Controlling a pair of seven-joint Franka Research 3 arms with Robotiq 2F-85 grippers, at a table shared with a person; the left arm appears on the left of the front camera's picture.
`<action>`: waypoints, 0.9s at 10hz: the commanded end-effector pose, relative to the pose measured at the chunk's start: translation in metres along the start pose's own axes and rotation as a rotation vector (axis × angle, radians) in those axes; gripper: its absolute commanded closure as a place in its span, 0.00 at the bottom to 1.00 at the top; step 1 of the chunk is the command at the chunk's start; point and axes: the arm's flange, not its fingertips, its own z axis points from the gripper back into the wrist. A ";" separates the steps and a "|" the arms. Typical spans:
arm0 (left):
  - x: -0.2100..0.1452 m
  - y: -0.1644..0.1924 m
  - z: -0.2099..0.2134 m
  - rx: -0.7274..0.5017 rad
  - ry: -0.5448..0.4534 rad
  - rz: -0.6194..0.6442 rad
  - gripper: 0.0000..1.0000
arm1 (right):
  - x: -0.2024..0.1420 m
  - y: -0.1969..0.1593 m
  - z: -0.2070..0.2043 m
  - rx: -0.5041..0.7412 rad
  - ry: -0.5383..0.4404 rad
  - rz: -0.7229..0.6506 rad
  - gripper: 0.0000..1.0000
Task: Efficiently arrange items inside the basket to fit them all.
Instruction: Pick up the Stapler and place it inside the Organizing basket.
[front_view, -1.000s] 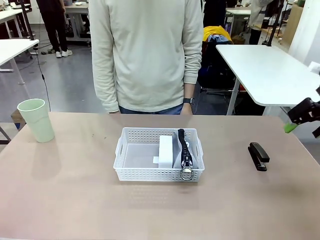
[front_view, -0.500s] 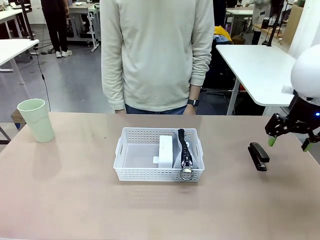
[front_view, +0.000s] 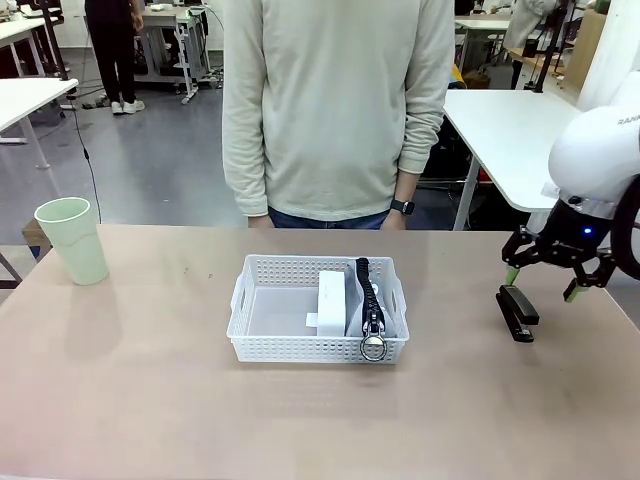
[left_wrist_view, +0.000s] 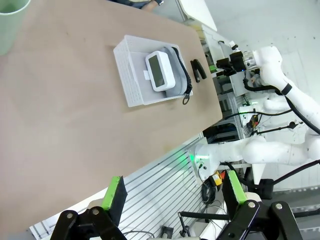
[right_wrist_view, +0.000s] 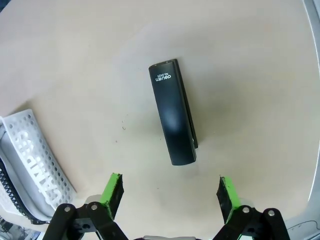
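The white basket (front_view: 270, 346) stands mid-table and holds a white box (front_view: 332, 297) and, at its right side, the grey pouch (front_view: 372, 305) with its metal ring at the front wall. A black stapler (front_view: 517, 312) lies on the table to the right. My right gripper (front_view: 542, 284) hovers open just above and behind it; in the right wrist view the stapler (right_wrist_view: 172, 112) lies ahead of the open gripper (right_wrist_view: 170, 192). The pale green cup (front_view: 72, 240) stands at the far left. High over the table's near side, my left gripper (left_wrist_view: 175, 192) is open and holds nothing. From there the basket (left_wrist_view: 131, 75) and stapler (left_wrist_view: 199, 70) lie far below.
A person in a pale sweater (front_view: 335, 110) stands at the far edge behind the basket, hands down. The basket's corner (right_wrist_view: 35, 155) lies to the left of my right gripper. Bare tabletop (front_view: 150, 400) stretches between cup and basket and along the front.
My right arm has come in from the right edge and moved left and down toward the stapler. The person has shifted to the right. The items have not moved.
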 end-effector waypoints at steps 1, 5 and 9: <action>0.001 0.000 0.003 -0.018 -0.006 -0.017 0.00 | -0.002 -0.002 0.003 -0.003 -0.005 0.011 0.00; 0.001 0.000 0.003 -0.018 -0.006 -0.017 0.00 | 0.000 -0.001 0.001 0.008 0.003 0.000 0.00; 0.001 0.000 0.003 -0.018 -0.006 -0.017 0.00 | 0.019 -0.005 -0.055 0.015 0.004 0.236 0.00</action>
